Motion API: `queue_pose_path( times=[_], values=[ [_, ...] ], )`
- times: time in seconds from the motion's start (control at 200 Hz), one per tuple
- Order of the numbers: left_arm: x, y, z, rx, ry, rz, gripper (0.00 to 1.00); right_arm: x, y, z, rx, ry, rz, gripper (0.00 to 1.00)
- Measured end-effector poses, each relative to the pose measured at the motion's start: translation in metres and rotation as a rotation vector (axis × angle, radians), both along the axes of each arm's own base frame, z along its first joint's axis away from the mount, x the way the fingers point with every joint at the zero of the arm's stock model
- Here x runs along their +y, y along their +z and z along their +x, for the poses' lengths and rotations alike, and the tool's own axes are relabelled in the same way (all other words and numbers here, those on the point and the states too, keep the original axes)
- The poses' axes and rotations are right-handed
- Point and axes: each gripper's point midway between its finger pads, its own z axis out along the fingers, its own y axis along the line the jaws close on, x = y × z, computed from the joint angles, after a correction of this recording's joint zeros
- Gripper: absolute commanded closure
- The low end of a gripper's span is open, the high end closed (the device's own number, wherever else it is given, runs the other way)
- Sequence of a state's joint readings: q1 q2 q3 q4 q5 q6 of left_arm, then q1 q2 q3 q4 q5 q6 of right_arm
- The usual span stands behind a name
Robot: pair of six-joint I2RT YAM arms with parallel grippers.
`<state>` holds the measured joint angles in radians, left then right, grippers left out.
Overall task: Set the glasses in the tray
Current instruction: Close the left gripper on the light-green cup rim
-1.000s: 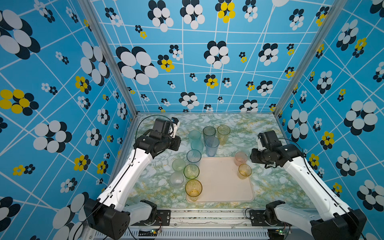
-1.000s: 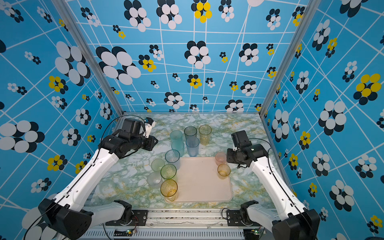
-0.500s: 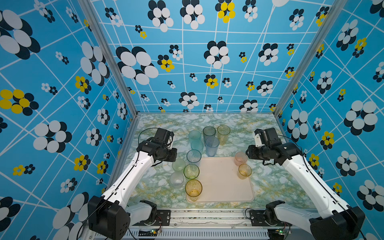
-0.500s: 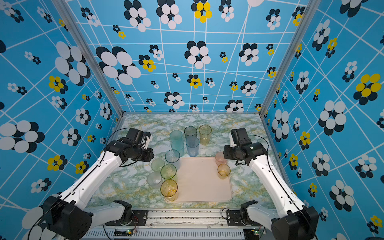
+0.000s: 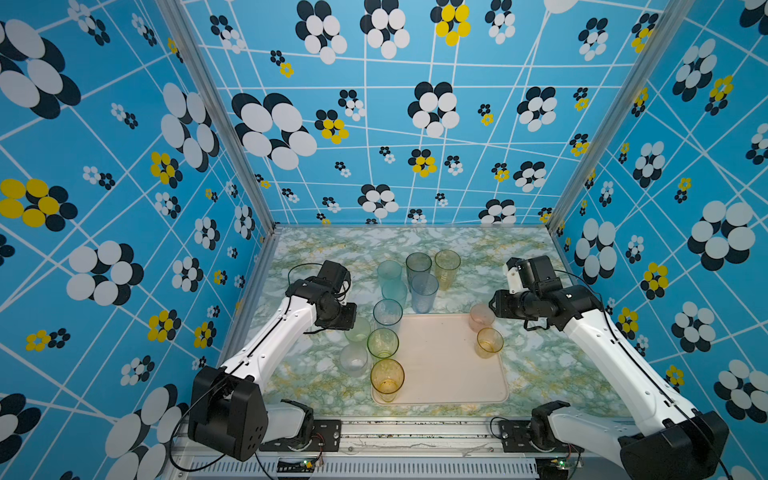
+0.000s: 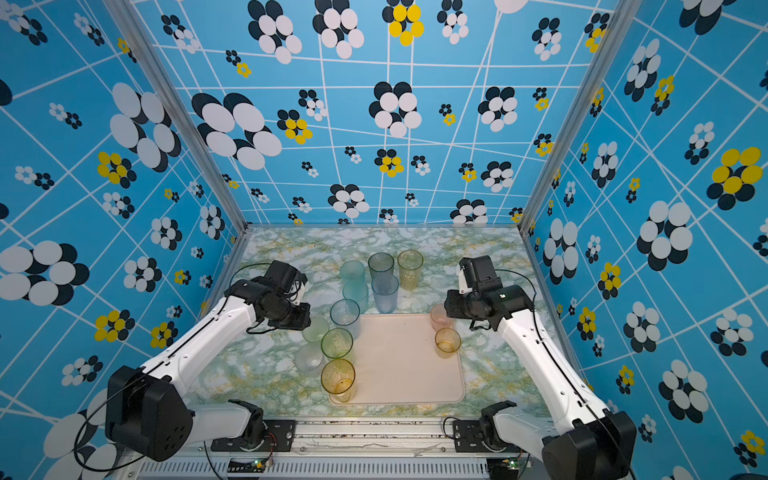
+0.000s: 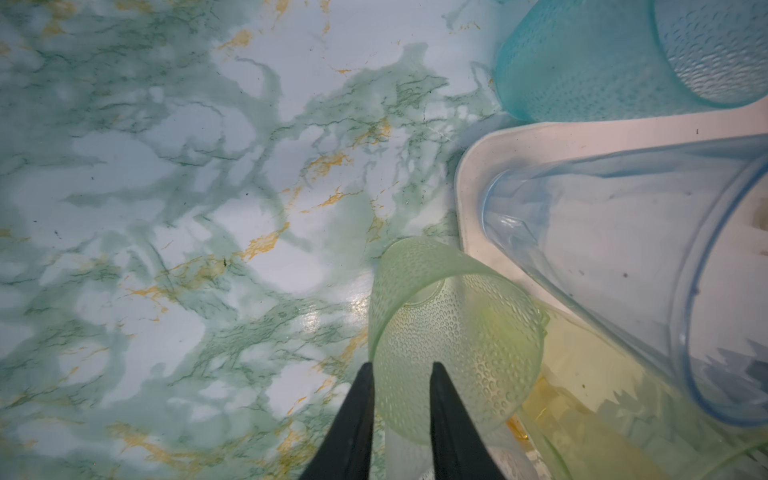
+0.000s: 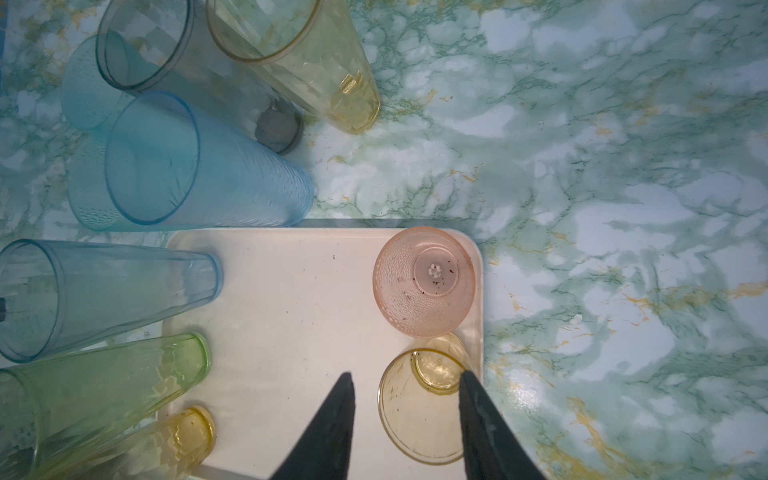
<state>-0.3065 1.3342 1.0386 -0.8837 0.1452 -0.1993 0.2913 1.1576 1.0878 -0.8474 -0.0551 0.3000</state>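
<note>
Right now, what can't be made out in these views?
- Left gripper: left wrist view shows jaws straddling the pale green glass rim, contact unclear; both top views, its wrist hides it.
- Right gripper: hidden under its wrist in both top views.
- Clear glass: cut by frame edge in left wrist view.

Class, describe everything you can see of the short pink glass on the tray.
The short translucent pink tumbler stands upright, mouth up, empty but for dark specks on its round base. Its plastic-looking wall is dimpled. It sits in the far right corner of the flat cream-white tray, beside the short orange tumbler; whether they touch is unclear. Nothing grips it.
</note>
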Motion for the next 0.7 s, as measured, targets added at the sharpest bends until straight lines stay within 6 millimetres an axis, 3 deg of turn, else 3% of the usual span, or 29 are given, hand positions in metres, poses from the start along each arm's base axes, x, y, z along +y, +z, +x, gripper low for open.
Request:
queue_pose_path(
  times=[0.7],
  values=[
    [0.007, -0.023, 0.005, 0.051, 0.016, 0.054, 0.84, 0.000, -0.003, -0.001, 0.007, 0.003, 0.001, 0.57]
  ],
)
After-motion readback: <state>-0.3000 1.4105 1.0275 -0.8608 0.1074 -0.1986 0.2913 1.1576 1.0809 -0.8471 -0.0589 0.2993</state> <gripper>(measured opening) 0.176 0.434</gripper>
